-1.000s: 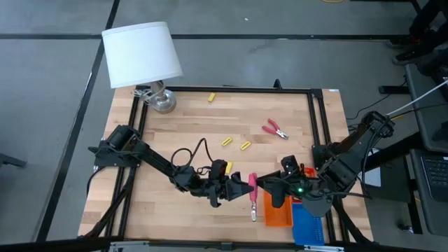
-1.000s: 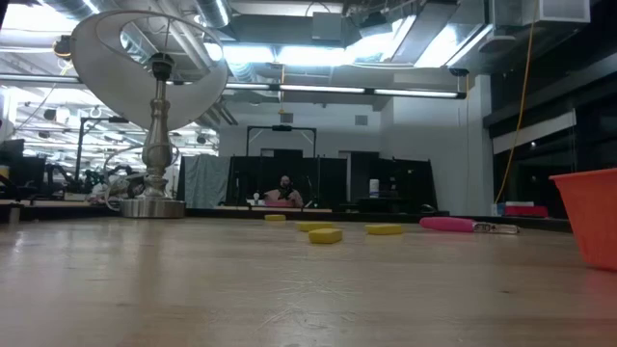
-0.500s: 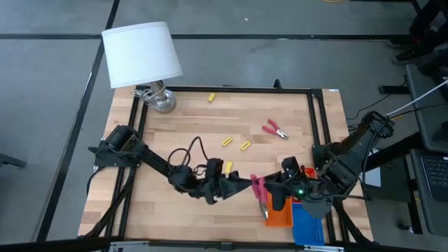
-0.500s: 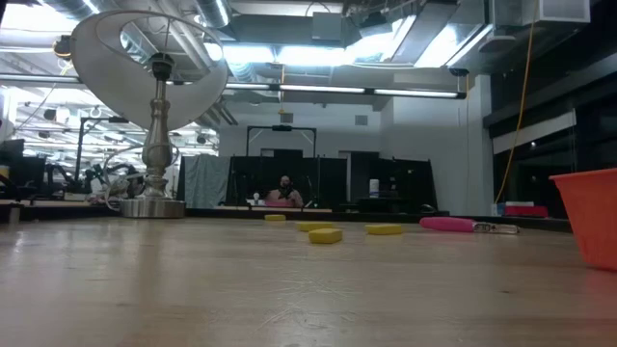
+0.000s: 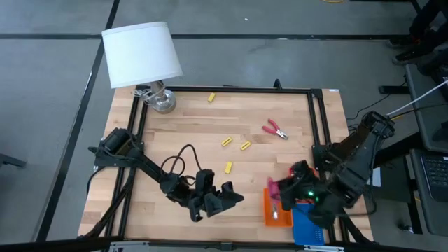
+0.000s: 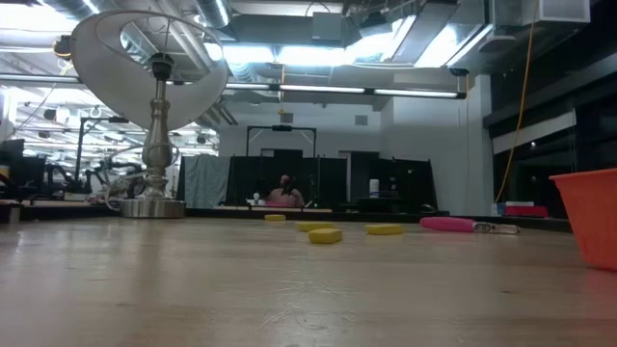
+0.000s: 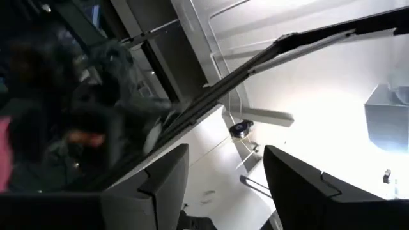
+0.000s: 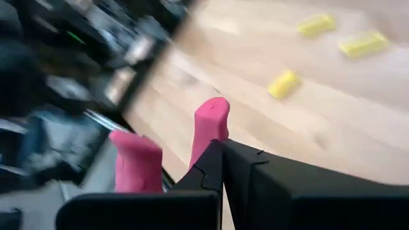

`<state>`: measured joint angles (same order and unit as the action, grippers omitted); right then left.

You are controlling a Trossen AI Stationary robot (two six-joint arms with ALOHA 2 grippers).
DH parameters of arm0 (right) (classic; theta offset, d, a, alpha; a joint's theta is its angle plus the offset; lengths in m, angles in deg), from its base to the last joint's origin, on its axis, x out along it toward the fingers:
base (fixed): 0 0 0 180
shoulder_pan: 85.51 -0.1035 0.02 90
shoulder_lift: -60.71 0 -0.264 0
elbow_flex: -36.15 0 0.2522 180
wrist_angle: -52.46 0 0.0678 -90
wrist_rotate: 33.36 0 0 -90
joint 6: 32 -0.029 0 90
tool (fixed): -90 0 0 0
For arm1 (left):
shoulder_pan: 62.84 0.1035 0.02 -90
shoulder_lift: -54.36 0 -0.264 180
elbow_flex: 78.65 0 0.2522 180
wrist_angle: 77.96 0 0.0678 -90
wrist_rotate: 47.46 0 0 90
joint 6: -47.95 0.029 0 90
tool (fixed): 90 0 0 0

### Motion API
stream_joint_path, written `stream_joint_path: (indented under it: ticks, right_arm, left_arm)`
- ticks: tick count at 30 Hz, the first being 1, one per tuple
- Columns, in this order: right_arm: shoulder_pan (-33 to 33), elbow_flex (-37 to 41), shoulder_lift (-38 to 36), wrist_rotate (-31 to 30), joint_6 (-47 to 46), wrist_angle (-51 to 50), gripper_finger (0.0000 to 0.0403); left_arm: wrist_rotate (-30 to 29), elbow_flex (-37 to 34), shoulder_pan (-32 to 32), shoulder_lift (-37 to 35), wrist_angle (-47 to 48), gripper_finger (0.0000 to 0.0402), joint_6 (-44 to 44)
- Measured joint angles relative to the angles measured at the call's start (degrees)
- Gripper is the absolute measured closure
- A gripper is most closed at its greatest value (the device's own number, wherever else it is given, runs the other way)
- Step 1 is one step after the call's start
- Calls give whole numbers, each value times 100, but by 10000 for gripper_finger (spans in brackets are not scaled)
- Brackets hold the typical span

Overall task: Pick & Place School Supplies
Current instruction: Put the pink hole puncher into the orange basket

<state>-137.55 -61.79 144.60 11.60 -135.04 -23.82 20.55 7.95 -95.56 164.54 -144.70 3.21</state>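
The wooden table (image 5: 175, 140) carried a lamp with a white shade (image 5: 142, 53) at its far left corner; all positions below are given relative to that lamp.

The left arm ran from its base on the lamp's side of the table, well toward the near edge, out to the middle of that edge. The left gripper (image 5: 225, 198) was raised high over the wood, and in the left wrist view its two dark fingers (image 7: 160, 185) stood apart with nothing between them.

The right arm folded in from the table side opposite the lamp. The right gripper (image 5: 280, 194) hung over the orange tray (image 5: 269, 217) at the near corner farthest from the lamp, clamped on a pair of pink-handled pliers (image 5: 274, 187). In the right wrist view both pink handles (image 8: 211, 124) projected past the closed fingers. A blue tray (image 5: 305, 227) lay just beside the orange one.

One second pair of red-handled pliers (image 5: 275, 129) lay on the wood across the table from the lamp, long axis diagonal.

Four small yellow blocks were counted: one (image 5: 211, 97) nearest the lamp, near the far edge; two (image 5: 227, 141) (image 5: 246, 145) side by side mid-table; one (image 5: 228, 167) nearer the left gripper, long axis running roughly near-to-far.
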Motion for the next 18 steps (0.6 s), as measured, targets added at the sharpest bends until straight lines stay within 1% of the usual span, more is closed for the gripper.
stream_joint_path:
  ticks: [3,8,10,13,18]
  right_arm:
    - [-472,0,21,480,-922,-791,402]
    - [-1226,2,176,1167,-2338,-1743,402]
    - [-1409,76,237,1336,-2567,-1717,402]
    - [-1514,253,286,1419,-2597,-1383,402]
    - [-1501,535,321,1205,-2597,-851,402]
  left_arm:
    - [-109,-11,-31,-74,-54,204,191]
    - [-189,-15,-18,-211,-50,204,540]
    - [-189,-15,-19,-246,-25,204,632]
    - [-237,-15,-19,-259,-39,204,680]
    - [-308,-20,-8,-259,-28,204,657]
